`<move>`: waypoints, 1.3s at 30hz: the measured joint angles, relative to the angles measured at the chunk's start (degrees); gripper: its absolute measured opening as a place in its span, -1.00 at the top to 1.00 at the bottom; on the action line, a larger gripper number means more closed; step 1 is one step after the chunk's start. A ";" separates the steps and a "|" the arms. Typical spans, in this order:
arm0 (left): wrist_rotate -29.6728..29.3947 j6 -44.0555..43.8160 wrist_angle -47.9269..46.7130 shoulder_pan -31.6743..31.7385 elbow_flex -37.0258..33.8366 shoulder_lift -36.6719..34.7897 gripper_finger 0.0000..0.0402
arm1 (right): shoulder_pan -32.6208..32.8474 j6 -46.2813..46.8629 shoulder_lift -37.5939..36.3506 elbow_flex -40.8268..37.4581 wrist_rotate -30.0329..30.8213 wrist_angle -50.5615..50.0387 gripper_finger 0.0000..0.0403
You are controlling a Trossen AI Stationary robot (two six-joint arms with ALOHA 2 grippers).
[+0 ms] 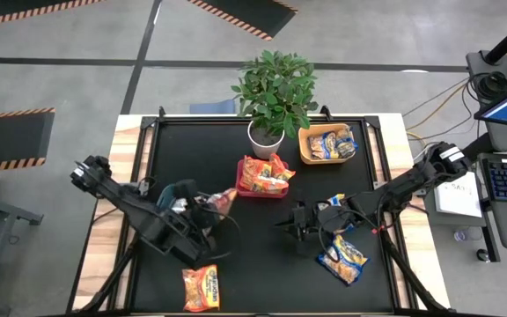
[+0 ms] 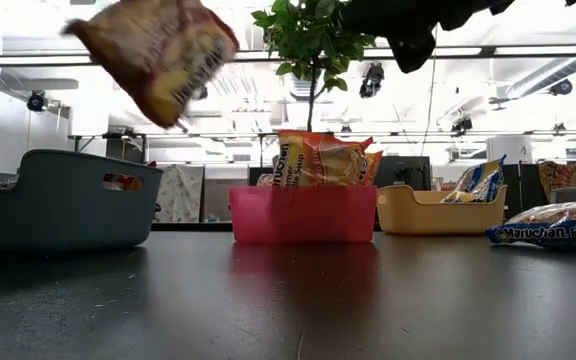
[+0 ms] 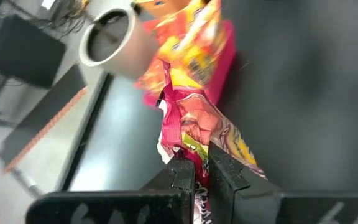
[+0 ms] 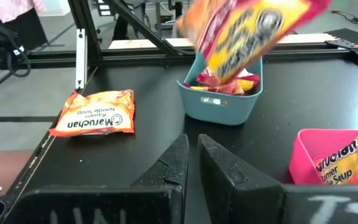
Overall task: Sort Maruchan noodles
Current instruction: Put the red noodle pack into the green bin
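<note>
My left gripper [image 3: 196, 171] is shut on an orange-red Maruchan noodle packet [image 1: 225, 198], which hangs high over the table [image 2: 158, 55] beside the grey-blue bin [image 4: 225, 102]. That bin has red packets in it. My right gripper [image 4: 191, 163] is shut on nothing and hovers mid-table [image 1: 296, 222]. Another orange packet [image 1: 201, 288] lies flat near the front edge. A blue-and-yellow packet [image 1: 343, 258] lies flat at the front right, and another [image 1: 337, 202] shows under my right arm. The red bin [image 1: 246, 187] holds orange packets, and the yellow bin [image 1: 306, 154] holds blue-and-yellow ones. My left gripper pinches one end of the orange-red packet [image 3: 188, 146] between its two fingers. The fingers slant downward from the table's left side. The packet sticks out past the fingertips, tilted, and is lifted clear of the table.
A potted plant [image 1: 273, 92] in a white pot stands at the back centre, just behind the red bin. Bare dark tabletop [image 1: 253, 264] lies between the two arms and toward the front.
</note>
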 joint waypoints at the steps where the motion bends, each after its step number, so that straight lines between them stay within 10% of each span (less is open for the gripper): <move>1: 0.16 -0.80 -3.28 -0.08 1.34 -0.02 0.98 | 0.00 0.00 0.00 0.00 -0.01 -0.02 0.87; 10: 1.52 2.68 -5.64 0.23 -0.23 -6.10 0.98 | 0.00 0.05 0.02 0.02 0.04 -0.36 0.87; 27: 10.90 -17.03 -5.68 0.45 -34.54 -29.32 0.98 | 0.00 0.13 0.04 0.02 0.02 -0.38 0.87; 39: 11.16 -21.83 0.29 0.45 -43.26 -31.74 0.96 | -0.02 0.11 0.07 0.02 0.07 -0.38 0.87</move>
